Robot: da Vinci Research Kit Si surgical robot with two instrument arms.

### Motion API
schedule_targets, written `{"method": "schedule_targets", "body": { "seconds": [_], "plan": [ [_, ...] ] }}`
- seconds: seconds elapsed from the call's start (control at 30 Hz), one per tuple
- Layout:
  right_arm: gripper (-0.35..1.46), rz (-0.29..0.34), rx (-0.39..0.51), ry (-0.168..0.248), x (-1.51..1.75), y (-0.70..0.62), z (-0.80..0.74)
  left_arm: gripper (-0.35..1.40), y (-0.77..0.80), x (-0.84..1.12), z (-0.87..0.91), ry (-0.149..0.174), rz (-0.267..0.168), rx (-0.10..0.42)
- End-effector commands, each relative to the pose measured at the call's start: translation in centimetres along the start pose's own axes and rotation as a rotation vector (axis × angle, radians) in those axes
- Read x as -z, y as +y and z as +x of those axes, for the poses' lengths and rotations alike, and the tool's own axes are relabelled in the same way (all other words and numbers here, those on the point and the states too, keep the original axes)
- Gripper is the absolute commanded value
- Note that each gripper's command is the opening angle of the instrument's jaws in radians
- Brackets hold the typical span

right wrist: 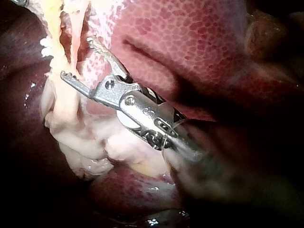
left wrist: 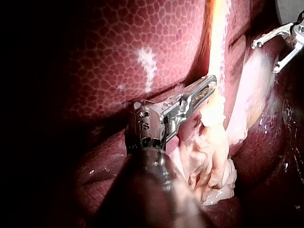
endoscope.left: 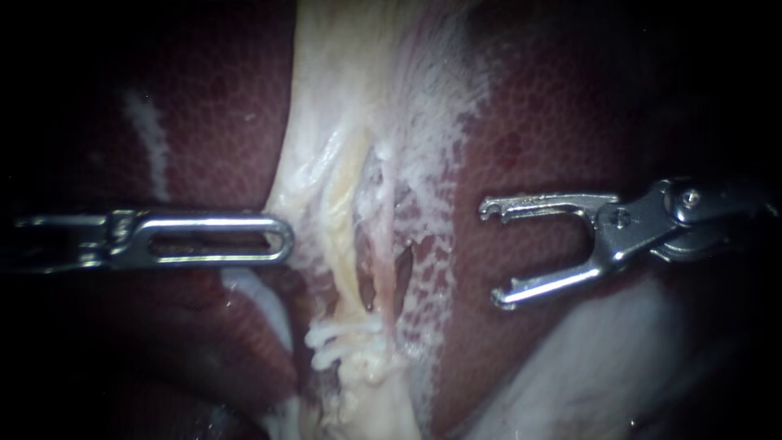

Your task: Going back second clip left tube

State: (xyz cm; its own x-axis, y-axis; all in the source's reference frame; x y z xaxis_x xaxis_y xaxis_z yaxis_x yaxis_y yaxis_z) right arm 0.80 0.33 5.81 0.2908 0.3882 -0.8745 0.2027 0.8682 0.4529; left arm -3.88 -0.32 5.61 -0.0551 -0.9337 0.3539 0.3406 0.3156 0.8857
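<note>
Tube [endoscope.left: 346,212] pale, centre, L instrument [endoscope.left: 281,239] tip near it, R instrument [endoscope.left: 491,254] spread, empty

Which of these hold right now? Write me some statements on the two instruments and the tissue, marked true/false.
1. The right pincer is open with nothing in it. True.
2. The right pincer is clamped on tissue. False: it hangs over the liver, apart from the pale tissue band.
3. The left pincer has its tip at the edge of the pale tissue band. True.
4. The left pincer is spread wide. False: its two halves lie together.
5. Both instruments come in from the same side. False: in the endoscope view they face each other from opposite sides of the pale tissue band.
</note>
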Motion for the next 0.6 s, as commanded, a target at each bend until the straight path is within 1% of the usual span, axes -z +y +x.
{"method": "schedule_targets", "body": {
  "seconds": [0.03,0.17,0.27,0.6],
  "plan": [
    [0.60,0.000,0.000,0.000,0.00,0.00,0.00,-0.35,0.02,-0.03,0.02,0.000,-0.006,-0.002],
    [0.60,0.000,0.000,0.000,0.01,-0.01,0.00,-0.35,0.09,-0.16,0.11,0.009,-0.007,-0.014],
    [0.60,0.000,0.000,0.000,0.01,0.00,0.00,-0.35,0.11,-0.24,0.16,0.016,-0.006,-0.011],
    [0.60,0.000,0.000,0.000,0.01,-0.01,0.00,-0.35,0.09,-0.30,0.17,0.020,-0.001,-0.011]
  ]
}}
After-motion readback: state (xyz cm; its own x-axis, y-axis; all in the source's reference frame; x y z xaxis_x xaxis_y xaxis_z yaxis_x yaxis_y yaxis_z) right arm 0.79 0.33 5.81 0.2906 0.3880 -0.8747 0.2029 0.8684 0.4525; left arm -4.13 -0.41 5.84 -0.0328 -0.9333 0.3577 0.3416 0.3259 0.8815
